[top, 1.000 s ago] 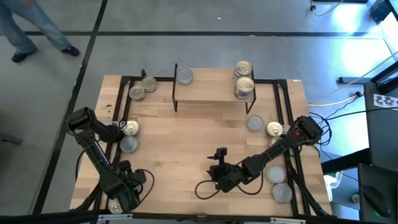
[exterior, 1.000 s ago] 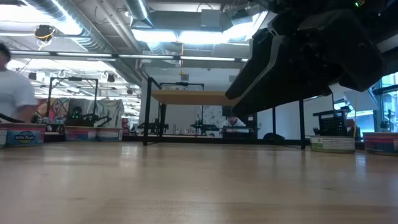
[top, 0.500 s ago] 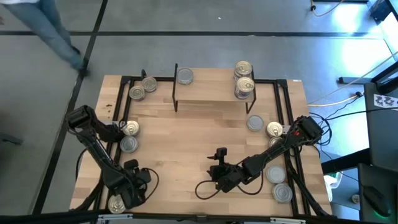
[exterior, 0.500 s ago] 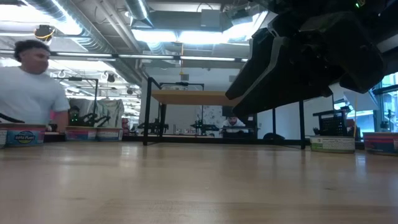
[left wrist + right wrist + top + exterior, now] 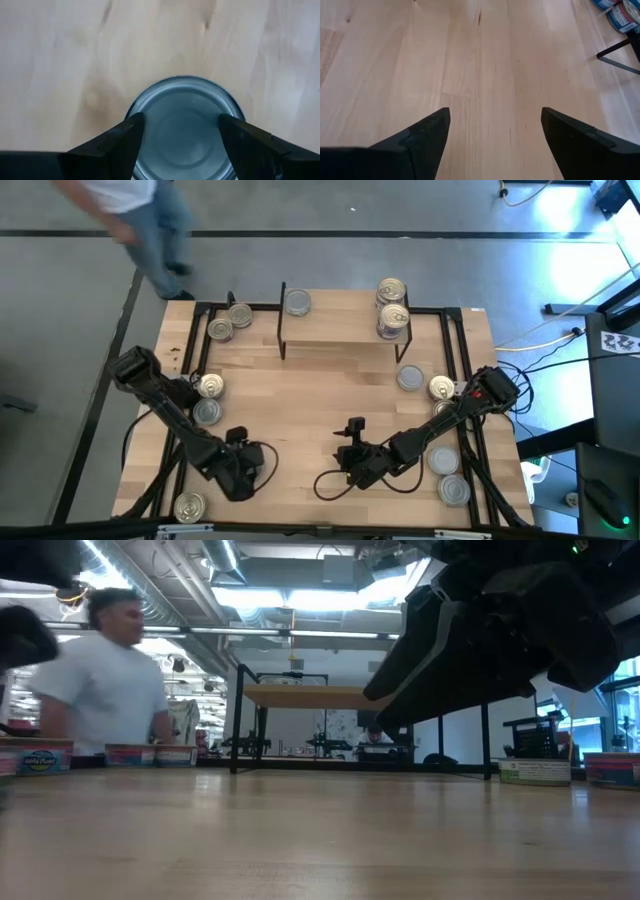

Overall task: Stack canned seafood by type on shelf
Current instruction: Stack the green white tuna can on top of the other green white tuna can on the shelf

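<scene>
My left gripper (image 5: 240, 472) hangs over the table's near left part, part open above a silver-topped can (image 5: 182, 130); in the high view the gripper hides this can. My right gripper (image 5: 350, 452) waits open over the near middle, with bare wood between its fingers (image 5: 495, 112). The shelf (image 5: 340, 330) stands on black legs at the far middle. On it are one silver can (image 5: 297, 302) and two gold-topped cans (image 5: 392, 290) at its right end. More cans lie on the table at the left (image 5: 208, 398) and right (image 5: 441, 388). My left gripper does not grip the can. The fingers come steeply from above, and the can's silver top faces up toward the wrist.
Two cans (image 5: 230, 322) sit at the far left corner, one (image 5: 188, 505) at the near left edge, and several along the right side (image 5: 450, 475). A black frame (image 5: 452, 340) runs along the table's sides. A person (image 5: 140, 220) walks beyond the far left corner.
My left gripper has swung toward the table's right edge, away from the near-left can, sinking a little and turning about its wrist. The person beyond the far edge has walked to the right.
</scene>
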You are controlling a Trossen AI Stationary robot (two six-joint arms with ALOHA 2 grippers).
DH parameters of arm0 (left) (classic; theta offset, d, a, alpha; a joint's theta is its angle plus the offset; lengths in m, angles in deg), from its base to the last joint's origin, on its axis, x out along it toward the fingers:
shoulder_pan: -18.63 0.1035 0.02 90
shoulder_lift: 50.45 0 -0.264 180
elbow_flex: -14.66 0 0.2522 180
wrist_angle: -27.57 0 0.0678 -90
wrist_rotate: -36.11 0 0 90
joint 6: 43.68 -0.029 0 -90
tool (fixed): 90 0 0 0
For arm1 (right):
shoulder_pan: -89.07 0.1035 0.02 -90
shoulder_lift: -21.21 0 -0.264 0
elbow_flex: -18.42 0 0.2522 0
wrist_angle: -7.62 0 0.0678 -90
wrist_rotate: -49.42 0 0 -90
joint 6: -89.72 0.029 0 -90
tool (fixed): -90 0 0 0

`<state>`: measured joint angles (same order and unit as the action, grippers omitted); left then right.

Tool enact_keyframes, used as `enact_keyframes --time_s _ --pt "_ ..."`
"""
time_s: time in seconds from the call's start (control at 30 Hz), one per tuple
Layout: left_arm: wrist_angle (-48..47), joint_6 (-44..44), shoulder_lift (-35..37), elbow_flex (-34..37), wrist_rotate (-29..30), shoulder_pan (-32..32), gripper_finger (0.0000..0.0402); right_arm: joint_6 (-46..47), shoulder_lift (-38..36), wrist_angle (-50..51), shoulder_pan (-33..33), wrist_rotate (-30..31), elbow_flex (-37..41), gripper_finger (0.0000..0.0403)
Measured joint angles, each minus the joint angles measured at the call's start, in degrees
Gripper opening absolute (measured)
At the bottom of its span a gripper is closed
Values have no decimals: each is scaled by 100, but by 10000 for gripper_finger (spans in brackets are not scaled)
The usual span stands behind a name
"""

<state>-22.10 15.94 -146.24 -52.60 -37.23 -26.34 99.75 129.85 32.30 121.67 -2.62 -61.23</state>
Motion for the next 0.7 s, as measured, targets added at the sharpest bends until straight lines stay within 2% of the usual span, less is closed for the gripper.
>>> enact_keyframes --time_s 0.37,0.7 --pt "1246 -1538 -281 39 303 1192 260 -299 0 34 0 0 0 310" --pt "3127 -2914 -776 50 330 2018 260 -280 -11 304 7 -7 0 310"
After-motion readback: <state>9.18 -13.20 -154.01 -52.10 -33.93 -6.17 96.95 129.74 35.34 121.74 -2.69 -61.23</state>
